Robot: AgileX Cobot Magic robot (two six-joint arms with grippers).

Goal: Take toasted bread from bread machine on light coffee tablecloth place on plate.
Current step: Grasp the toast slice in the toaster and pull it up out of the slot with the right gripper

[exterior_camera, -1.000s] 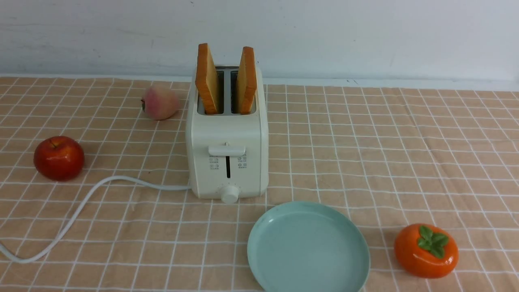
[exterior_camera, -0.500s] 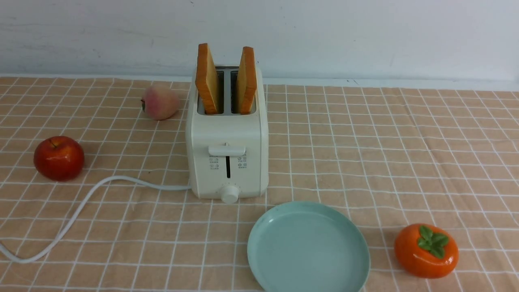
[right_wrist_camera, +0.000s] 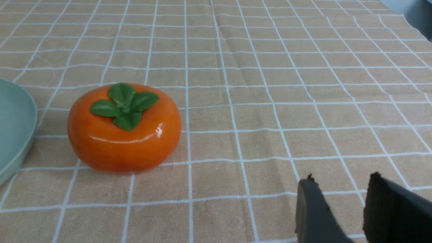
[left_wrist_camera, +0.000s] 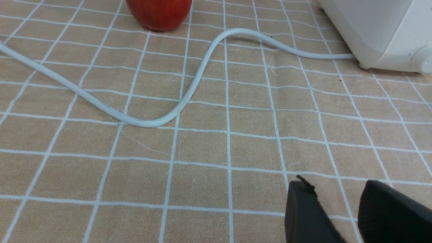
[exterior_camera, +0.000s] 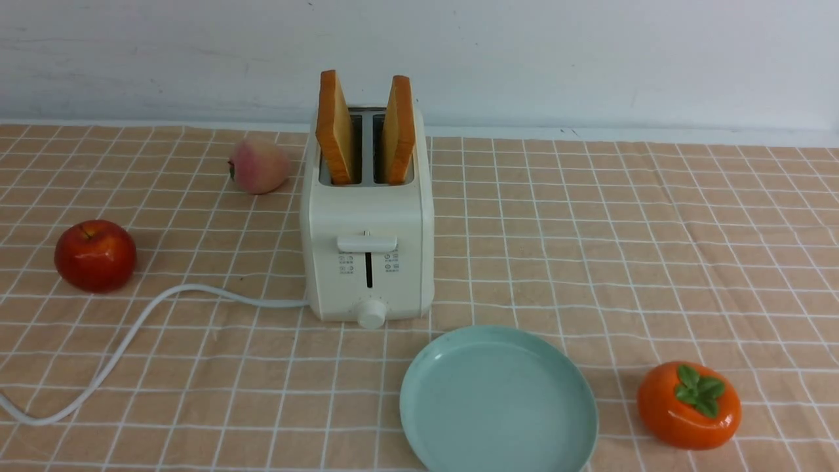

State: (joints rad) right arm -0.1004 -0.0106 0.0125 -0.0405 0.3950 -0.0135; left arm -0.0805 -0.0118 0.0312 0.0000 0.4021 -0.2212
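The toasted bread [exterior_camera: 335, 128] is seen only from the front. The left gripper [left_wrist_camera: 335, 189] and right gripper [right_wrist_camera: 341, 184], parted and empty, are shown only by wrist views.

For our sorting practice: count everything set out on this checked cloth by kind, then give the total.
Toast slices: 2
Toaster: 1
Plate: 1
Fruit (apple, peach, persimmon): 3
Total: 7
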